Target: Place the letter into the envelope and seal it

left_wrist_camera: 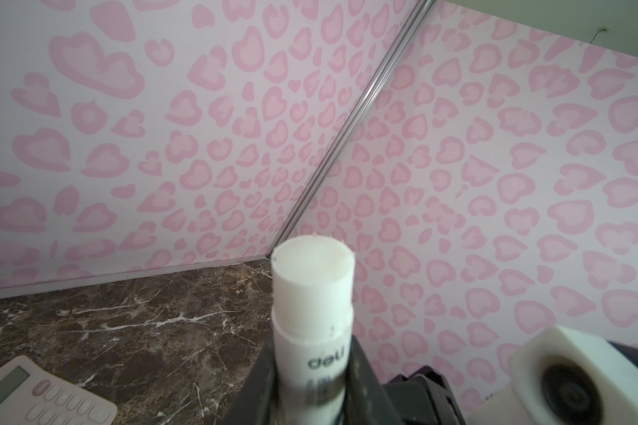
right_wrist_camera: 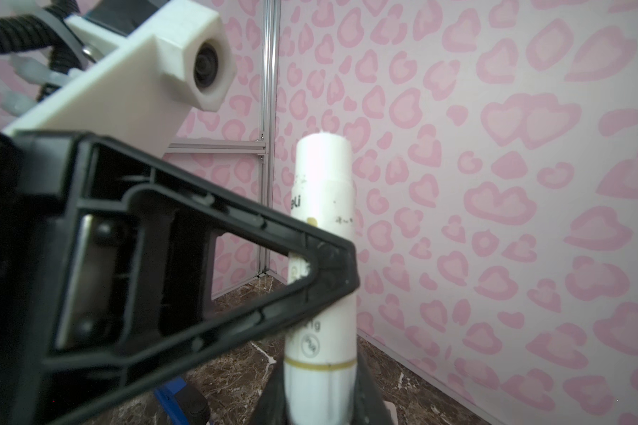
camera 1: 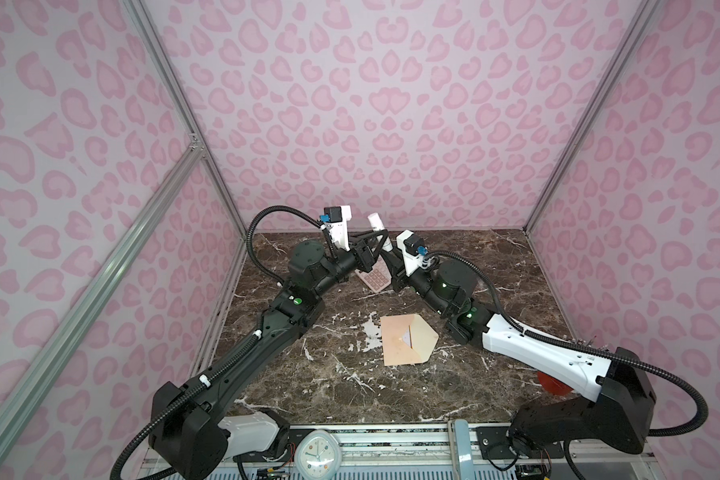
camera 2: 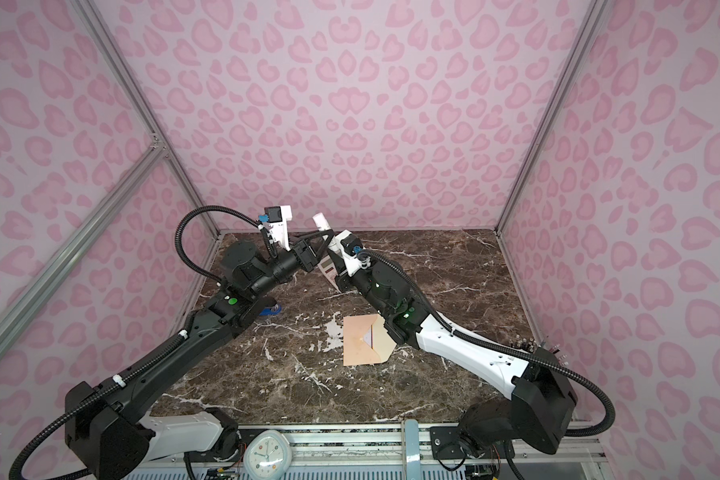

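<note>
A glue stick sits in left jaws, seemingly right jaws too.

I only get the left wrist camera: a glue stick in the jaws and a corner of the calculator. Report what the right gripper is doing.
Observer: The right gripper is closed on the base end of the glue stick, while the left gripper holds its middle.
Operator: Now find me the envelope.
Observer: The envelope lies flat on the table, nearer the front than both grippers, and neither touches it.
Operator: Give me the flap's state.
Observer: The flap lies open, pointing toward the right arm's side.
</note>
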Tool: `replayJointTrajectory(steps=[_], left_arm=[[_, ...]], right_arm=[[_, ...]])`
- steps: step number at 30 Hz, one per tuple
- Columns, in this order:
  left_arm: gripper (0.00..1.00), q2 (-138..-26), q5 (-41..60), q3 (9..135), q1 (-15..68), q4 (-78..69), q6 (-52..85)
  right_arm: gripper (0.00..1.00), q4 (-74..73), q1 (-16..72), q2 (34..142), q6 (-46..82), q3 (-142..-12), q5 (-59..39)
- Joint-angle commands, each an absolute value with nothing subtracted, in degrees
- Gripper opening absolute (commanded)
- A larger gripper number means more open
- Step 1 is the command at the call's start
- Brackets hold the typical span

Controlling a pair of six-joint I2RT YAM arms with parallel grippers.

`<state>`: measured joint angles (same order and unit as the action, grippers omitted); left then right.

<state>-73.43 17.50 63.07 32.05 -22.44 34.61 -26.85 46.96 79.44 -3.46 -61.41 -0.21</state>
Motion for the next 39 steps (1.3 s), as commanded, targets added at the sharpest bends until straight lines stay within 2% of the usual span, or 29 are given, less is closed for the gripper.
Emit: replayJointTrajectory(steps=[1,7,18,26,32,36,39], left_arm=[[0.04,-73.8,20.0,62.7,31.4,-22.7,35.1],[0.04,-75.2,27.8,62.5,29.6,-25.1,37.5],[0.04,-76.2,38.3,60.8,27.6,-30.6,41.7],[0.04,-75.8,39.6,60.4,27.3,-31.1,42.0],[0.04,-75.3,39.5,60.5,27.2,-30.3,41.3],[0.04,-75.1,38.6,60.7,27.2,-29.5,41.0],[0.04,-74.3,35.5,60.6,27.0,-29.0,41.3]], right_arm=[[0.16,-27.2,46.1,78.1,1.6,-62.4,-4.9],[0.15,-26.9,41.9,76.4,14.3,-62.6,-15.3],[0.13,-43.6,32.9,79.0,43.8,-58.5,-35.8],[0.12,-53.5,31.2,83.0,59.2,-57.9,-41.5],[0.12,-54.2,31.1,84.7,63.2,-58.8,-44.3],[0.23,-52.4,31.0,84.7,60.3,-59.0,-46.0],[0.45,-44.8,31.4,82.2,49.5,-58.4,-46.0]])
